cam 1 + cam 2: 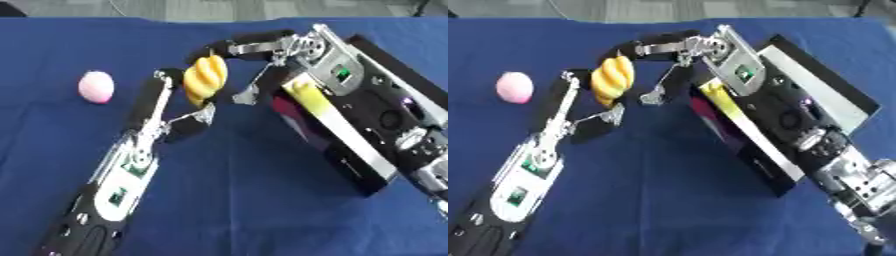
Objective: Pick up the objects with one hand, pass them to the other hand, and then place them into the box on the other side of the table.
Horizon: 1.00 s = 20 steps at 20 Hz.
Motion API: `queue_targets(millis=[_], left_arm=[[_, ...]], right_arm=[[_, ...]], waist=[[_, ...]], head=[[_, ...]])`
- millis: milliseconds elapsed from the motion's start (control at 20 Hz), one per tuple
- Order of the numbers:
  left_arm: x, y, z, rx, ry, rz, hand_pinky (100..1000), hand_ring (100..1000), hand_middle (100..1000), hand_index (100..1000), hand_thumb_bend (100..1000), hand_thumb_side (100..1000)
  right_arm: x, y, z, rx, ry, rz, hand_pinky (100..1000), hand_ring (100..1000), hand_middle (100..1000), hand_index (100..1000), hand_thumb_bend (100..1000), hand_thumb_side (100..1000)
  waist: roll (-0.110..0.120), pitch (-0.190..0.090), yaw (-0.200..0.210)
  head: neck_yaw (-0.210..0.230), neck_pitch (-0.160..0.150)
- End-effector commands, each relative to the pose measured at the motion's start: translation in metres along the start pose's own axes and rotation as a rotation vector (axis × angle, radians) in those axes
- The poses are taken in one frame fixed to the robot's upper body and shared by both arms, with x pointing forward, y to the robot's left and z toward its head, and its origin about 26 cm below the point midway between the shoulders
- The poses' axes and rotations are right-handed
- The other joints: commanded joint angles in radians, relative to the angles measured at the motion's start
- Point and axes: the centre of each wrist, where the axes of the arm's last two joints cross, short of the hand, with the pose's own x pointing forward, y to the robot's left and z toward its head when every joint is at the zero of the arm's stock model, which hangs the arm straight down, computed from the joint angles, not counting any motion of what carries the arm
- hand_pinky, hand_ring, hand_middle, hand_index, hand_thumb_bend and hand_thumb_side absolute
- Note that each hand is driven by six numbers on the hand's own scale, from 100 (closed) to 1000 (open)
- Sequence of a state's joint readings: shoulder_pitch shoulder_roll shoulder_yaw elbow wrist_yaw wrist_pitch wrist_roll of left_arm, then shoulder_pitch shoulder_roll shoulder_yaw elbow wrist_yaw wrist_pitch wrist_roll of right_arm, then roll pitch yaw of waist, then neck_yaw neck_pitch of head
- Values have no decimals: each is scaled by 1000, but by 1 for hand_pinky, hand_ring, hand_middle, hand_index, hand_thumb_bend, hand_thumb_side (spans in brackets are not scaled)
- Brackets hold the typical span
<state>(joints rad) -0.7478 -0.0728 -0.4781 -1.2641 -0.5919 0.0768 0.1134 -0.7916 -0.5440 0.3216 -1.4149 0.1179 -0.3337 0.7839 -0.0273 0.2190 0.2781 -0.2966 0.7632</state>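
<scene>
meeting above the blue counter (262,210), the left robot hand (171,107) has fingers and thumb curled round a yellow banana bunch (205,77), its long axis upright, while the right robot hand (262,50) reaches in from the box side, fingers bent over the bunch's top and right flank; whether they have closed on it cannot be told. just right of the bunch stands the black box (385,120), something yellow showing inside. a pink ball (96,86) lies well left of the bunch.
</scene>
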Motion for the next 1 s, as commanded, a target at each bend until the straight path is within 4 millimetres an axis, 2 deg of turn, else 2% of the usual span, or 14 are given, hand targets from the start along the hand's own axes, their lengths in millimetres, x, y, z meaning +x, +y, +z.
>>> queue_targets(millis=[50, 400, 700, 900, 950, 1000], left_arm=[[11, 2, -7, 10, -32, -3, 744, 701, 464, 527, 100, 269], [11, 0, -7, -1, -26, -12, 744, 700, 464, 527, 100, 263], [13, -1, -8, 0, -36, -11, 744, 699, 463, 527, 100, 270], [16, 0, -8, 8, -56, -3, 744, 698, 462, 527, 100, 279], [17, 0, -8, 11, -61, -1, 745, 699, 462, 527, 100, 281], [17, 0, -8, 12, -66, 1, 745, 699, 462, 527, 100, 281]], right_arm=[[5, -12, 8, -3, 6, 37, 1000, 1000, 1000, 1000, 100, 224], [5, -12, 8, 3, 9, 35, 1000, 1000, 1000, 1000, 100, 243], [4, -11, 8, 7, 11, 34, 1000, 1000, 1000, 1000, 100, 334], [2, -10, 9, 5, 20, 37, 1000, 1000, 1000, 1000, 100, 281], [1, -9, 9, -1, 24, 33, 1000, 1000, 976, 989, 100, 237], [1, -9, 9, -9, 29, 26, 1000, 1000, 963, 975, 100, 229]], waist=[[-11, 0, -3], [-10, 0, -5], [-12, 1, -4], [-13, 2, -4], [-14, 2, -4], [-14, 2, -3]], head=[[3, -5], [3, -7], [3, -6], [2, -6], [2, -6], [2, -6]])
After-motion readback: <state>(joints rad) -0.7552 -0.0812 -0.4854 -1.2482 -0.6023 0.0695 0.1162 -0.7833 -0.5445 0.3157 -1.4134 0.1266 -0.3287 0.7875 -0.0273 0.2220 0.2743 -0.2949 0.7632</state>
